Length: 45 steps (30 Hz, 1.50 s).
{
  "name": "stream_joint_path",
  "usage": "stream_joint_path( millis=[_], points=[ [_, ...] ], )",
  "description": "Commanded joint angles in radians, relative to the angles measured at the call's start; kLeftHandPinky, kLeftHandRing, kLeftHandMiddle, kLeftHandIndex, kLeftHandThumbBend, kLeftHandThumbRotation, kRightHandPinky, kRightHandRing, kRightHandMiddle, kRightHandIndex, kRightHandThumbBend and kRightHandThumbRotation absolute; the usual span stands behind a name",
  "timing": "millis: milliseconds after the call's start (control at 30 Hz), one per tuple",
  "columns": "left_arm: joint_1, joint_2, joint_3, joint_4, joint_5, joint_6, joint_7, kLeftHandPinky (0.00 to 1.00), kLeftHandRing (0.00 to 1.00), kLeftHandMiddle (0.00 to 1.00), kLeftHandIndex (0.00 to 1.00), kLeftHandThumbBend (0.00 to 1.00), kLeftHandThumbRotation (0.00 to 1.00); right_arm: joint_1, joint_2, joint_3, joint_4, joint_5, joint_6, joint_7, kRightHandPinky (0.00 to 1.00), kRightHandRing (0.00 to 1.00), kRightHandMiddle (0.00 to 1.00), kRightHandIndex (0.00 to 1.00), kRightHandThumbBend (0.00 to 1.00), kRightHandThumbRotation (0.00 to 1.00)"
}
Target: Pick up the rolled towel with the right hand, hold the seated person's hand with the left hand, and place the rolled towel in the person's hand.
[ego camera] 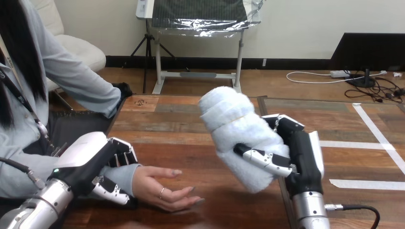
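A white rolled towel (239, 133) is held up above the table, tilted with its top toward the left. My right hand (298, 155) is shut on it, the thumb crossing its lower front. The person's hand (162, 187) lies on its side on the table at the lower left, fingers pointing right. My left hand (98, 167) is shut on the person's wrist, with the thumb below the sleeve cuff and the fingers curled over it. The towel hangs to the right of the open hand and above it, apart from it.
The wooden table (176, 124) stretches ahead, with a seam (261, 102) running down near my right hand. The person's other arm (81, 81) rests at the table's far left edge.
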Motion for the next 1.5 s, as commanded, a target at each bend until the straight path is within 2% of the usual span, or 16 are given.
stream_joint_path(
  millis=[0,233,467,767,1267,1467],
  points=[
    [-0.052,0.007,0.044,-0.099,-0.042,-0.049,0.007,0.28,0.31,0.36,0.39,1.0,0.0,-0.108,0.001,0.017,-0.005,-0.014,0.004,-0.014,0.35,0.43,0.5,0.49,0.79,0.0],
    [-0.051,0.011,0.051,-0.12,-0.041,-0.053,0.004,0.28,0.31,0.36,0.4,1.0,0.0,-0.114,-0.005,0.048,0.014,-0.071,0.03,-0.073,0.35,0.42,0.5,0.49,0.81,0.0],
    [-0.051,0.008,0.061,-0.127,-0.046,-0.049,-0.01,0.28,0.31,0.36,0.4,1.0,0.0,-0.117,-0.004,0.067,0.032,-0.097,0.043,-0.09,0.34,0.42,0.5,0.49,0.81,0.0],
    [-0.052,0.004,0.068,-0.126,-0.053,-0.044,-0.028,0.28,0.31,0.36,0.4,1.0,0.01,-0.115,-0.009,0.106,0.037,-0.157,0.046,-0.141,0.34,0.41,0.5,0.48,0.83,0.0],
    [-0.056,-0.002,0.063,-0.126,-0.049,-0.048,-0.026,0.28,0.31,0.37,0.4,1.0,0.0,-0.097,-0.006,0.162,0.03,-0.21,0.039,-0.163,0.35,0.41,0.5,0.48,0.83,0.0],
    [-0.06,-0.006,0.06,-0.119,-0.048,-0.053,-0.023,0.28,0.31,0.37,0.4,1.0,0.0,-0.087,-0.004,0.179,0.023,-0.219,0.016,-0.163,0.35,0.42,0.5,0.48,0.84,0.0]
  ],
)
